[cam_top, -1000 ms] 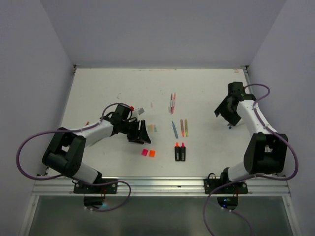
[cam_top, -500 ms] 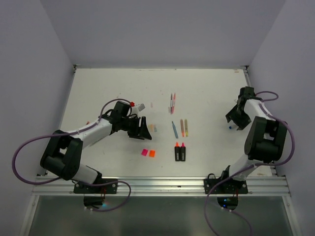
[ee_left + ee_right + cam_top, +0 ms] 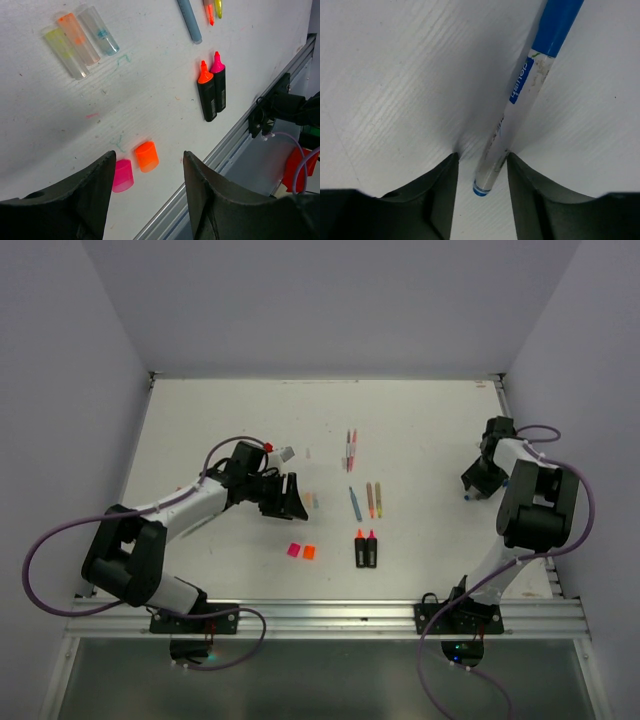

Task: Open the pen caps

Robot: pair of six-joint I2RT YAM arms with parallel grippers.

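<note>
A pink cap [image 3: 122, 175] and an orange cap [image 3: 147, 156] lie loose on the table, and they also show in the top view as pink [image 3: 294, 550] and orange [image 3: 309, 552]. Three clear thin-pen caps [image 3: 77, 35] lie side by side. Two black highlighters [image 3: 366, 550] lie uncapped. My left gripper [image 3: 290, 495] is open and empty, hovering above the loose caps [image 3: 149, 159]. My right gripper [image 3: 473, 485] is down at the table, open, its jaws on either side of the rear end of a white pen [image 3: 512, 112]. That pen's blue cap [image 3: 560, 22] is on.
Several thin pen barrels [image 3: 365, 500] lie at the table's middle, and two more pens [image 3: 350, 450] lie farther back. The right wall stands close to my right arm. The metal rail [image 3: 260, 95] runs along the table's near edge.
My right arm swung outward to the table's right side and came down over the white pen. My left gripper shifted slightly back, staying open.
</note>
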